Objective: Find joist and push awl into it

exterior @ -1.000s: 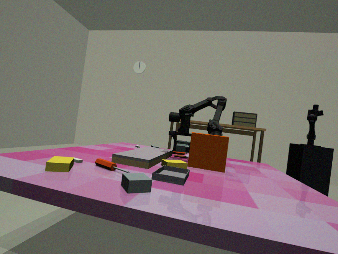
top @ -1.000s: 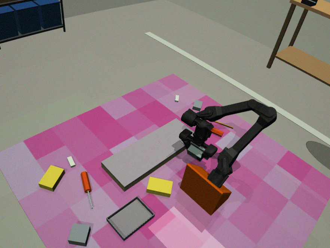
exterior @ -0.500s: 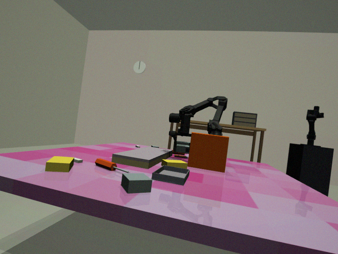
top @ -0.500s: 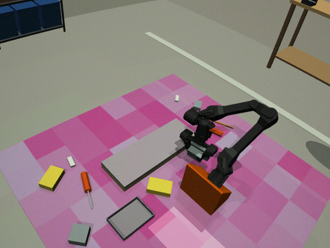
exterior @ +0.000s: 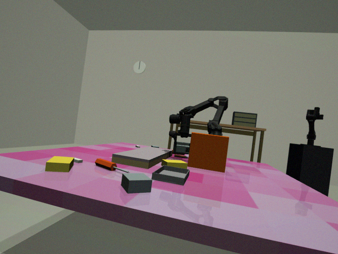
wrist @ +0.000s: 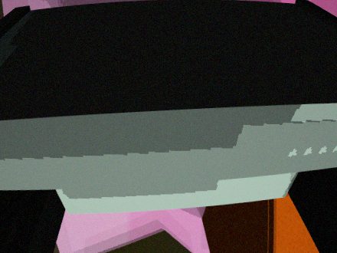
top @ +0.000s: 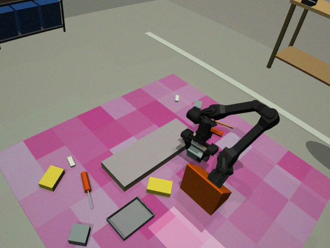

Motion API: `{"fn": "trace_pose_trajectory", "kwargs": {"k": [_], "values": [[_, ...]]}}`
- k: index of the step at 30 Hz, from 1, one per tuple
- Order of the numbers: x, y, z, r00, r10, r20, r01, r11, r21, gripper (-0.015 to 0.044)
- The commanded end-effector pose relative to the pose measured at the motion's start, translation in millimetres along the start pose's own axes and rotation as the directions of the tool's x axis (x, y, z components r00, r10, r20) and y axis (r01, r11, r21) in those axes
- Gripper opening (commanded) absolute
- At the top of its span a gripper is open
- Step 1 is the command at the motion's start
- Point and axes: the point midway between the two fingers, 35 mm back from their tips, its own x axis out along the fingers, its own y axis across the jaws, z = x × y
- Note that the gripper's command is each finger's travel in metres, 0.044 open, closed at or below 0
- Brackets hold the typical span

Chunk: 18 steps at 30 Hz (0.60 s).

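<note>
My gripper [top: 197, 150] [wrist: 176, 156] is shut on the grey-green stud finder [top: 195, 154] [exterior: 182, 148] [wrist: 153, 169], held upright beside the right part of the long grey floor panel [top: 143, 157] [exterior: 141, 151]. Its height above the mat is hard to judge. The grey tray [top: 130, 218] [exterior: 168, 178] is empty at the front. One orange-handled tool [top: 85, 183] [exterior: 105, 164] with a silver shaft lies left of the panel. Another orange handle [top: 217, 131] lies behind the arm, its shaft hidden; I cannot tell which is the awl. The joist is not visible.
A tall orange block [top: 202, 188] [exterior: 209, 153] stands by the arm's base. Yellow blocks [top: 159, 186] [top: 51, 177] lie near the panel and at the left. A grey block [top: 79, 233] [exterior: 136, 183] lies beside the tray. A thin yellow stick [top: 224, 124] lies behind the arm.
</note>
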Motion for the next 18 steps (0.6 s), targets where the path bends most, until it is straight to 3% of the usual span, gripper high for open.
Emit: {"fn": "trace_pose_trajectory", "kwargs": {"k": [1, 18], "values": [[-2.1, 2.1, 1.5, 1.0, 0.01, -0.024, -0.01, 1.0, -0.001, 0.0], [-1.3, 1.8, 3.9, 0.993, 0.005, -0.122, -0.005, 1.0, -0.004, 0.0]]}}
